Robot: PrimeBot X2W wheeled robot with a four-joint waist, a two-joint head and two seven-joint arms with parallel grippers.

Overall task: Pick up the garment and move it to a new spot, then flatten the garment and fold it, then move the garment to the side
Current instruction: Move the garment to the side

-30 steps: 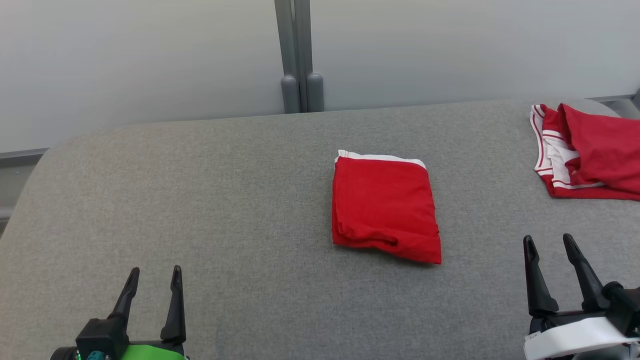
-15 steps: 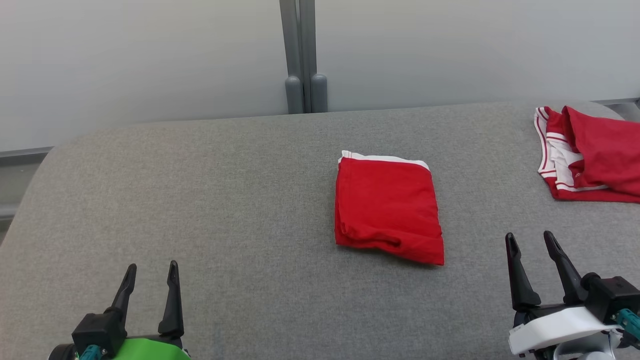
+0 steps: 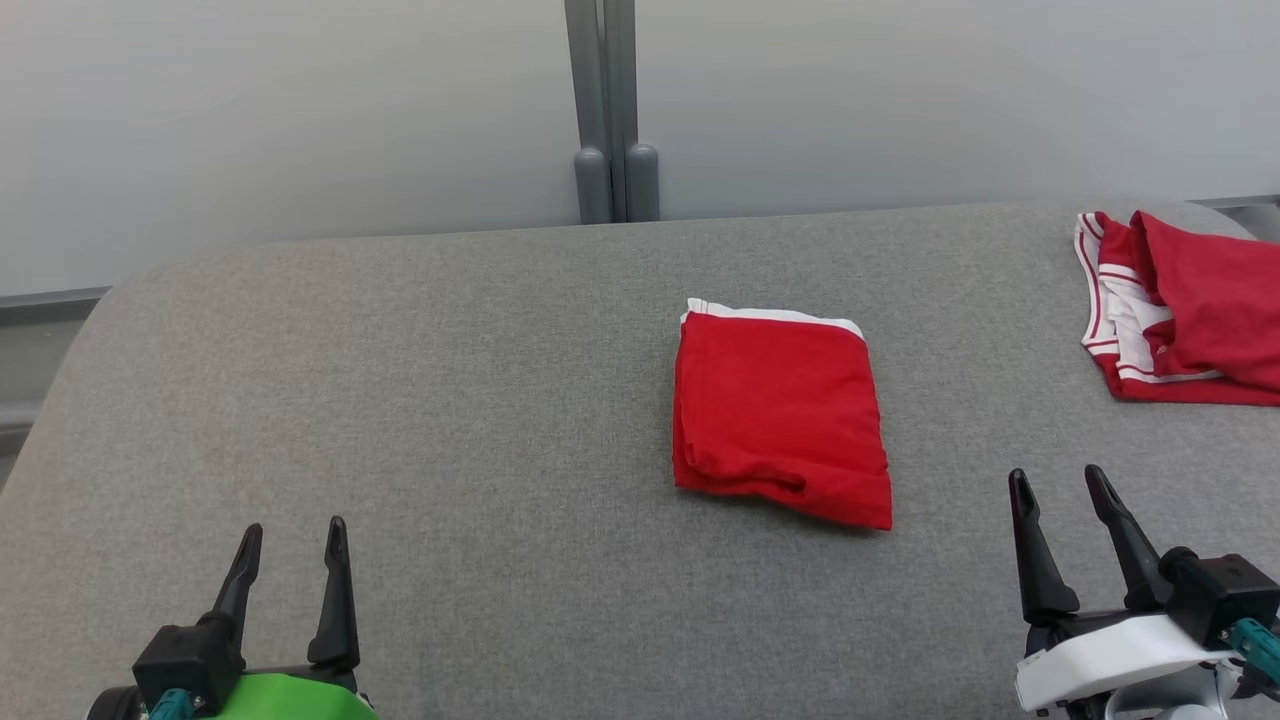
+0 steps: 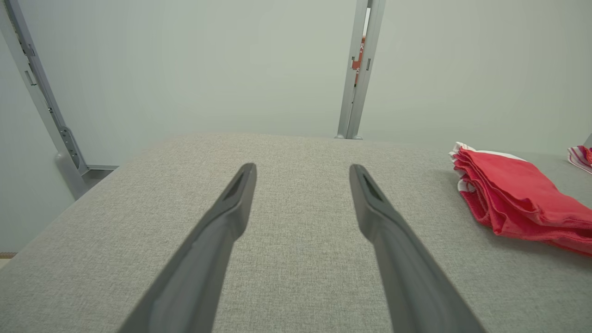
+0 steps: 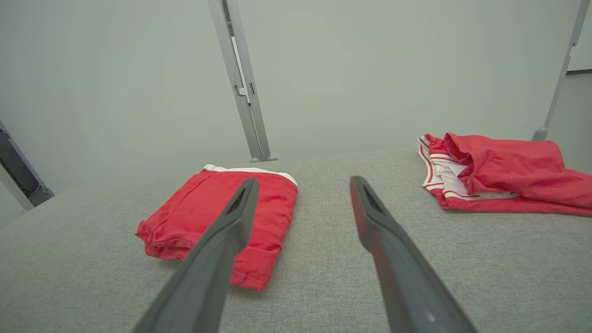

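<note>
A red garment with a white edge lies folded into a neat rectangle near the middle of the grey table. It also lies at the right of the left wrist view and left of centre in the right wrist view. My left gripper hovers open near the front left, well away from the garment. My right gripper stands open at the front right, a short way right of the garment and nearer to me, with nothing between its fingers.
A second red garment with white striped trim lies crumpled at the table's far right, also in the right wrist view. A grey post stands behind the table against pale wall panels. The table's left corner is rounded.
The camera has drifted slightly. My right gripper has moved a little to the left and my left gripper has drawn slightly back. The folded garment lies as it did.
</note>
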